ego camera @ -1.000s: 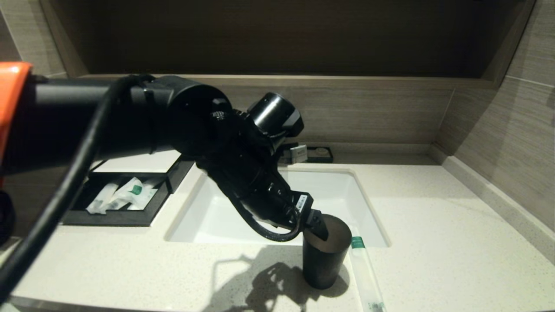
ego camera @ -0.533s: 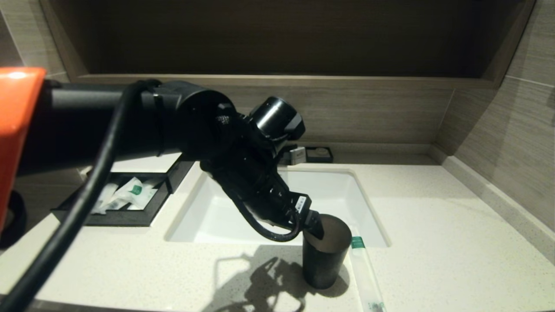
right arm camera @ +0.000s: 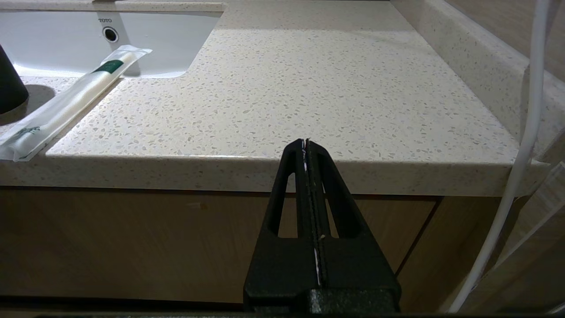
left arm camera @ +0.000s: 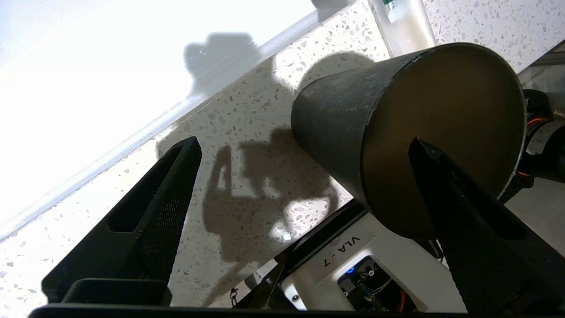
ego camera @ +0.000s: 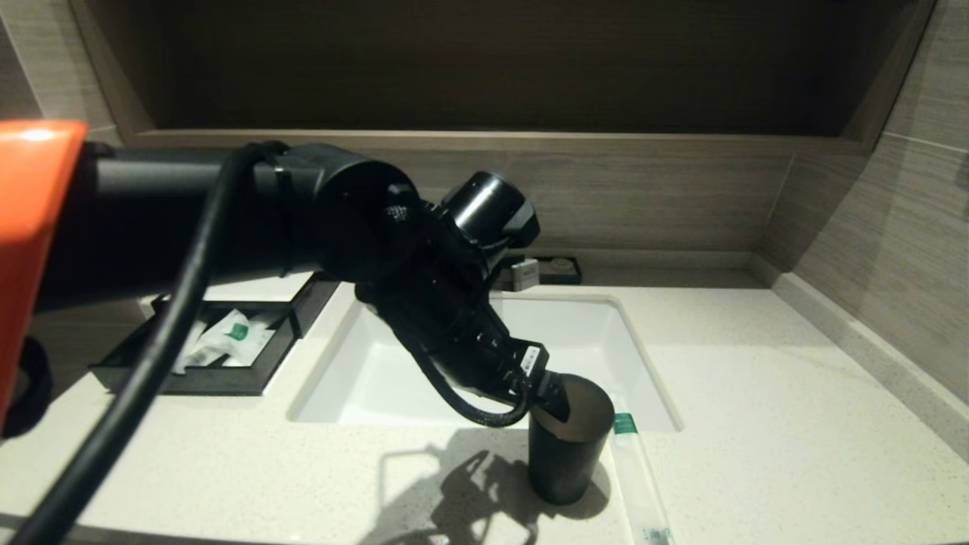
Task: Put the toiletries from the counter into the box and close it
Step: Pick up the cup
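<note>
While our left gripper hangs with its jaws spread wide and the cup's wall between them, one finger stands over the mouth of the dark cup and the other over bare counter beside it; we hold nothing. The cup stands upright on the front strip of the counter, just before the sink basin. Just beside the cup, on its far side from our arm, lies the one long sachet with its green label toward the basin, its near end reaching the counter's front edge. That is the toiletry left out, as far as we can see.

Off to our left sits the box, its drawer pulled open, with several white sachets lying inside and its white top panel behind. So we judge the filling mostly done, and the step in hand is the grasp of the cup.

Our next move calls for lowering the open jaws astride the cup's wall and closing on it. The sachet lies flat on hard stone, so a pinch on it may slide off. Our right gripper stays parked below the counter's front edge, fingers pressed together.
</note>
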